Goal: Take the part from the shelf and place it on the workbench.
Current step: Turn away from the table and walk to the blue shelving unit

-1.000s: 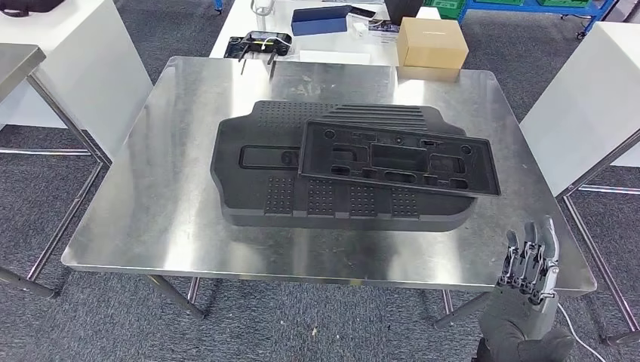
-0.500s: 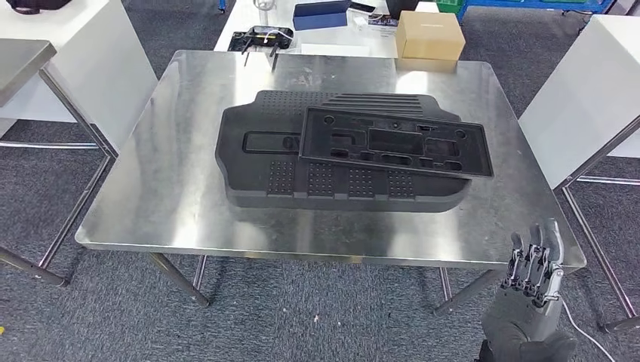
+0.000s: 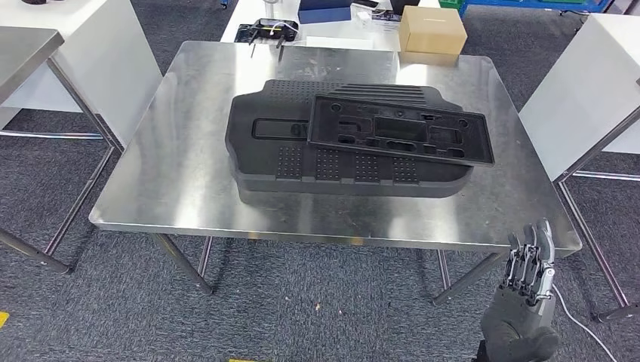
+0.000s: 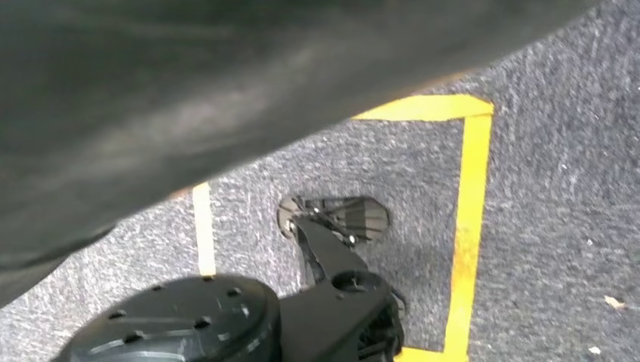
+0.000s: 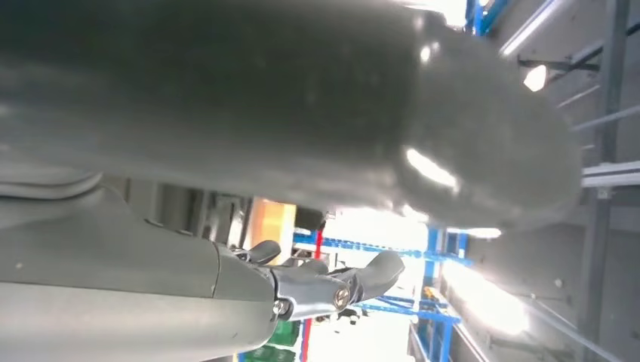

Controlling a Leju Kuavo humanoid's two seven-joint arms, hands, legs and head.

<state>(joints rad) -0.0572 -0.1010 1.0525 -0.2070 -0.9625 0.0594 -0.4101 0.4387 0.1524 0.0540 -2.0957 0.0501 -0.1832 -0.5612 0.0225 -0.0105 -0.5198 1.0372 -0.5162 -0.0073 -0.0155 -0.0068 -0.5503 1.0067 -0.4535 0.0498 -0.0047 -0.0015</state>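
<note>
The black part (image 3: 400,137) is lying flat on top of a bigger black panel (image 3: 302,162) on the steel workbench (image 3: 173,181). The right hand (image 3: 528,290) is off the table's near corner, fingers straight up, holding nothing

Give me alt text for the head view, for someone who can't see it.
Two black moulded parts lie stacked on a steel workbench, a flat panel resting on a larger base part. The robot's right hand hangs empty below the bench's near corner, and a cardboard box sits behind.
</note>
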